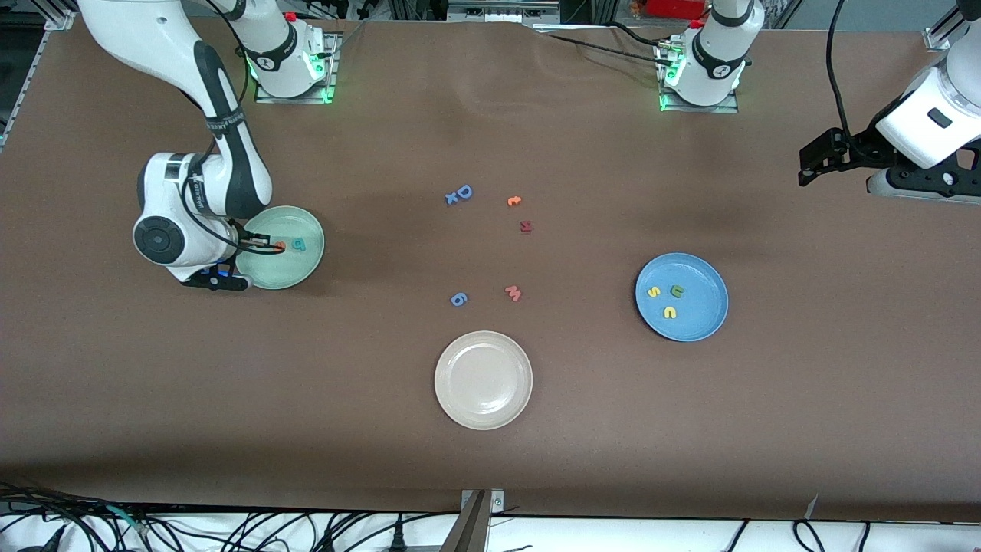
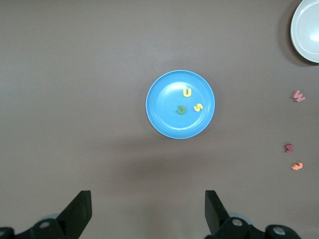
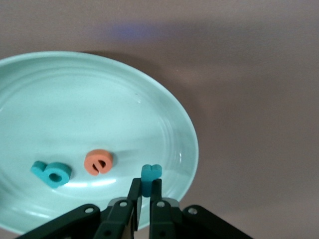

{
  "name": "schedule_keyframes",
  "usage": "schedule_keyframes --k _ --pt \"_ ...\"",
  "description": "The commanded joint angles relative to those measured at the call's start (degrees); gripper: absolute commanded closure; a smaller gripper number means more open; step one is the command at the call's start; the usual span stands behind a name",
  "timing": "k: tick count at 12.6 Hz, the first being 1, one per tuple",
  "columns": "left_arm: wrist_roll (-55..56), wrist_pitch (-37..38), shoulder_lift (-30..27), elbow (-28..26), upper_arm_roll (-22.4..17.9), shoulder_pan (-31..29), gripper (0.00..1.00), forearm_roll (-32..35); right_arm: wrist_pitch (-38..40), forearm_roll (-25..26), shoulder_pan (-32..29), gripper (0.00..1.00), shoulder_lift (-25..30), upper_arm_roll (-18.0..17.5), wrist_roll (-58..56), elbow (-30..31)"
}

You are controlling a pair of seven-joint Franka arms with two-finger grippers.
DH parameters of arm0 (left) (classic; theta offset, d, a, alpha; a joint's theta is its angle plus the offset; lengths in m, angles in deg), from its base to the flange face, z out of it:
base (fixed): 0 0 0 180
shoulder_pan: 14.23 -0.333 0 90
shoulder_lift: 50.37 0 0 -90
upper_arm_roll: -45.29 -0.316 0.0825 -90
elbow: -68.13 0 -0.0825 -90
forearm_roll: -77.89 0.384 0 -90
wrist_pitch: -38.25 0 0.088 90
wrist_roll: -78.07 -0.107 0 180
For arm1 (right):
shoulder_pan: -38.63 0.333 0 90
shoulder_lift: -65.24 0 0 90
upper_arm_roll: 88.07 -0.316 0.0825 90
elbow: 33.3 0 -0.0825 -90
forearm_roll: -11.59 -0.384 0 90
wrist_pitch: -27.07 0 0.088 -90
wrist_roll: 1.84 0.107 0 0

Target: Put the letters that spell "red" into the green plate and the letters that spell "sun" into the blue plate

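Note:
My right gripper [image 3: 146,185] is shut on the thin teal "r" [image 3: 151,174], low over the green plate [image 3: 75,99] near its rim. On that plate lie the orange "e" [image 3: 98,162] and the teal "d" [image 3: 51,174]. In the front view the right gripper [image 1: 268,244] sits over the green plate [image 1: 295,272] at the right arm's end. The blue plate [image 1: 701,307] holds the yellow "s" [image 1: 654,292], the olive letter [image 1: 677,290] and the yellow curved letter [image 1: 670,312]. My left gripper [image 2: 148,204] waits open, high above the table.
A beige-white plate [image 1: 483,379] lies nearest the front camera. Loose in mid-table are a blue "D" [image 1: 460,194], an orange letter [image 1: 513,201], a dark red letter [image 1: 526,226], a pink "w" [image 1: 513,293] and a blue "6" [image 1: 457,299].

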Motion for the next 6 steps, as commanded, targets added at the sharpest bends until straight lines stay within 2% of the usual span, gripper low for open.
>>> schedule_keyframes --k 1,2,3,5,6 --pt "-1.22 -0.37 -1.15 -0.99 -0.15 0.34 0.0 -0.2 -0.64 -1.36 -0.18 0.79 -0.39 -0.19 -1.22 -0.03" --pt "-1.14 -0.11 -1.33 -1.07 -0.07 0.43 0.0 -0.2 -0.64 -1.36 -0.18 0.66 -0.39 -0.19 -1.22 -0.03" --pt "-1.14 0.5 -1.42 -1.07 0.2 0.43 0.0 -0.2 -0.55 -1.36 -0.09 0.6 -0.22 -0.19 -1.22 -0.12" --pt "-1.05 0.68 -1.42 -0.98 0.29 0.43 0.0 -0.2 -0.11 -1.45 -0.09 0.38 0.74 -0.19 -1.14 -0.56" --pt "-0.96 0.68 -1.42 -0.98 0.29 0.43 0.0 -0.2 0.15 -1.45 -0.09 0.37 1.53 -0.19 -1.14 -0.82"
